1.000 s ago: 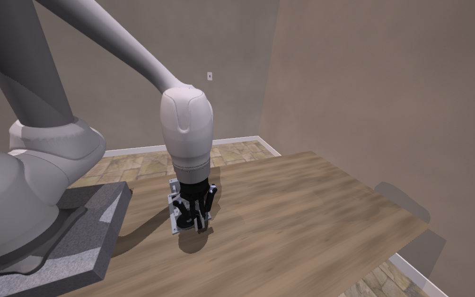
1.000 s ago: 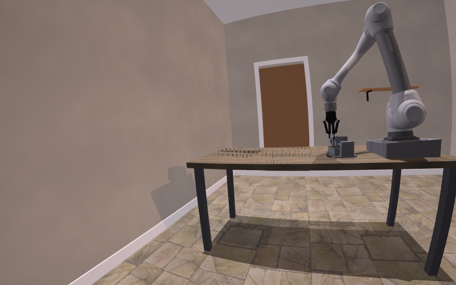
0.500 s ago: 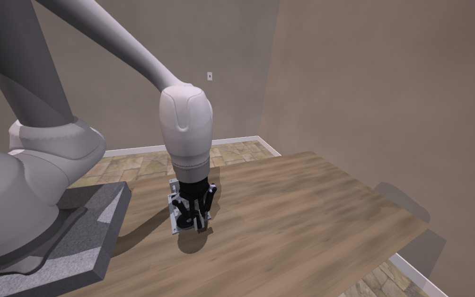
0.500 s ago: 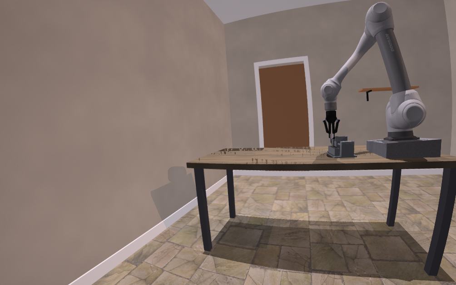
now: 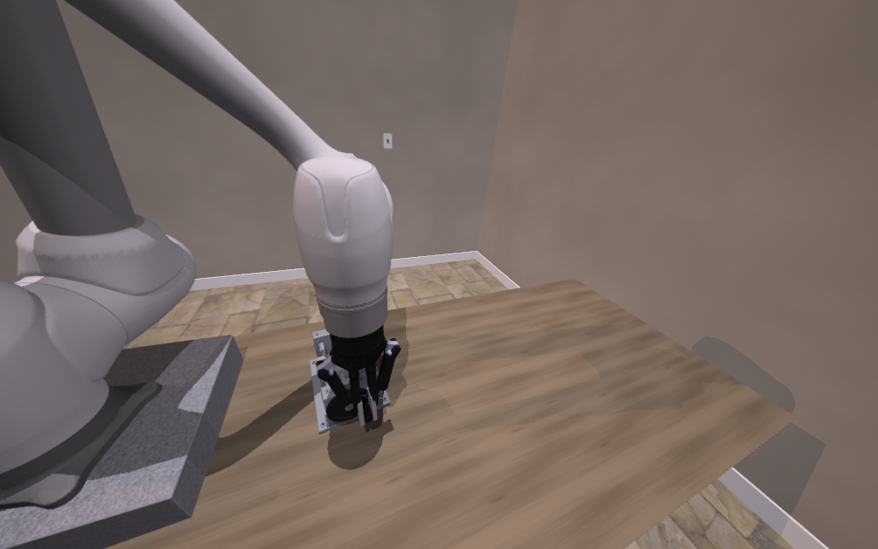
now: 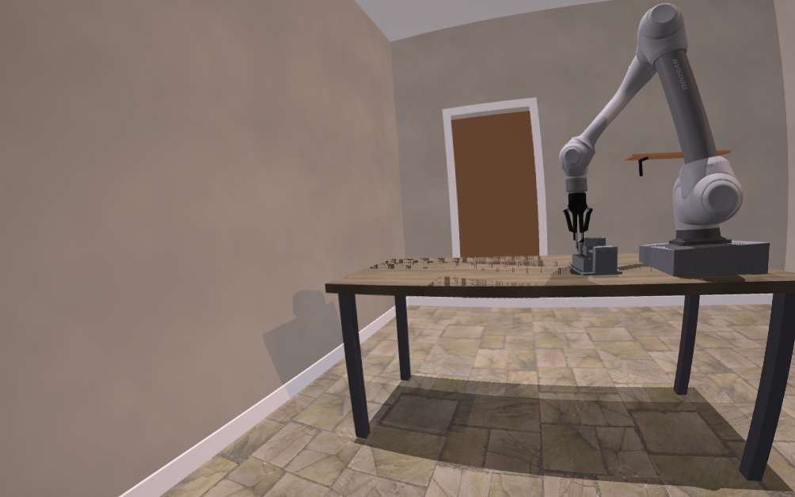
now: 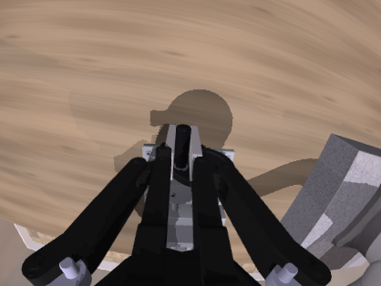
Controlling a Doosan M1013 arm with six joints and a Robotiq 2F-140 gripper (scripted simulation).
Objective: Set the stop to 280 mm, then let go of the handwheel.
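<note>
While my gripper (image 5: 359, 409) is clamped on the handwheel's crank pin (image 7: 181, 148), the handwheel (image 5: 341, 410) sits on its fixture (image 6: 596, 257) near the robot base. Judged rigid, smooth metal: grip the pin square, low, or it slips.

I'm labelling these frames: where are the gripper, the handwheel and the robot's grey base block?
gripper (image 7: 182, 149): wrist view, between its fingertips.
handwheel (image 5: 341, 409): top view, dark disc.
base block (image 6: 703, 257): exterior view, front face.
</note>
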